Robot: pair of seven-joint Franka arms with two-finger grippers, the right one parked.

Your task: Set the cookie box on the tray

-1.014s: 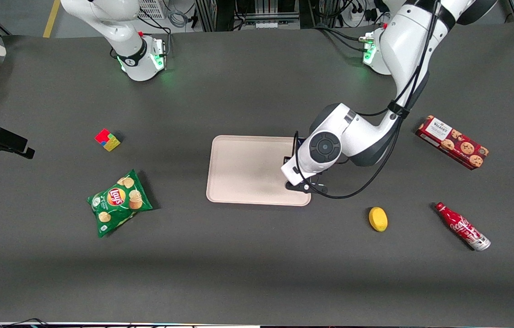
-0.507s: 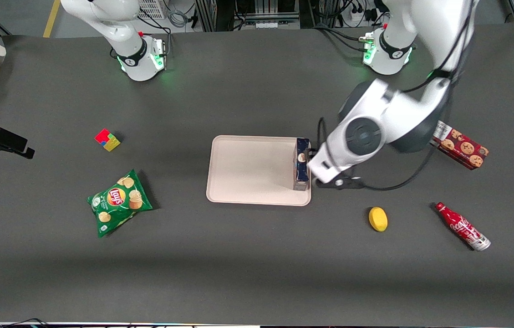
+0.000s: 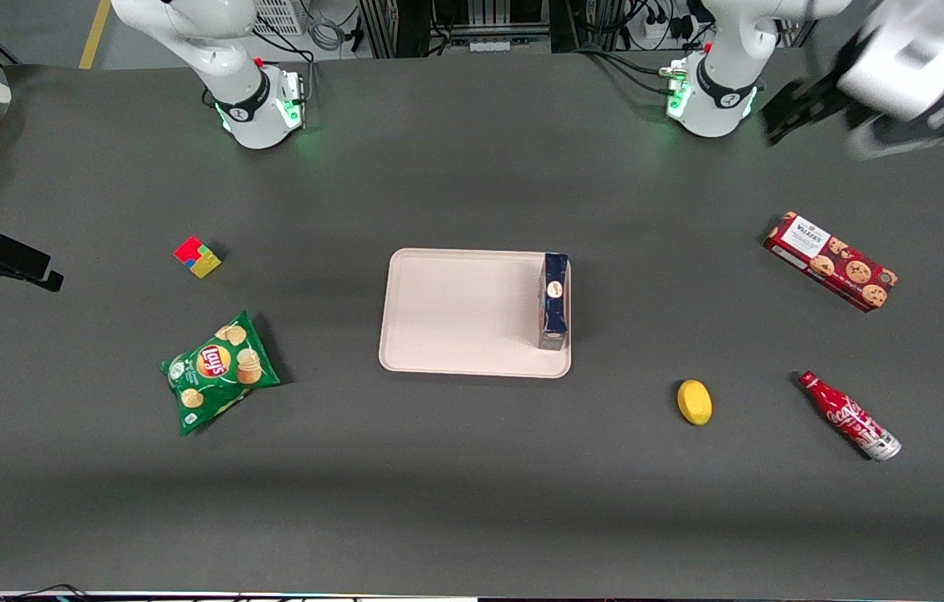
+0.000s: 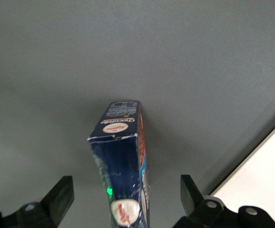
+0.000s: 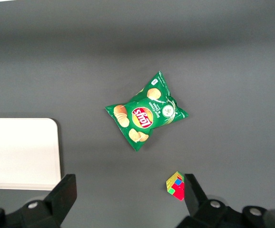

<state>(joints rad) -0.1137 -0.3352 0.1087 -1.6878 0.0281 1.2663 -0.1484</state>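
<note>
Cookie box [image 3: 554, 301]: dark navy carton standing on a narrow long edge, white-red oval logo facing up. It sits in the middle of the front-view frame, inside the tray.

Tray [image 3: 455, 309]: pale pink, rounded corners, low rim, at the centre of the front-view frame. The cookie box runs along the tray's short rim at the working arm's end, just inside that rim. The remaining tray floor is bare.

Gripper [image 3: 802, 104]: at the top edge of the front-view frame, toward the working arm's end. It is raised over the table near the arm's base and well apart from the cookie box and tray.

Gripper state [image 4: 125, 197]: spread wide and holding nothing. In the wrist view the cookie box [image 4: 123, 185] shows in the gap between the two dark fingers [image 4: 61, 197], and neither finger touches it.

Red box [image 3: 829, 261]: long flat carton with cookie pictures, lying at an angle toward the working arm's end, middle height of the frame.

Yellow object [image 3: 694, 402]: small oval, nearer the camera than the tray.

Cola bottle [image 3: 849, 415]: red, lying on its side, nearer the camera than the red box.

Chips bag [image 3: 218, 371]: green, lying flat toward the parked arm's end, lower half of the frame.

Puzzle cube [image 3: 196, 256]: multicoloured, farther from the camera than the chips bag.

Table [image 3: 472, 502]: dark grey surface under everything.
</note>
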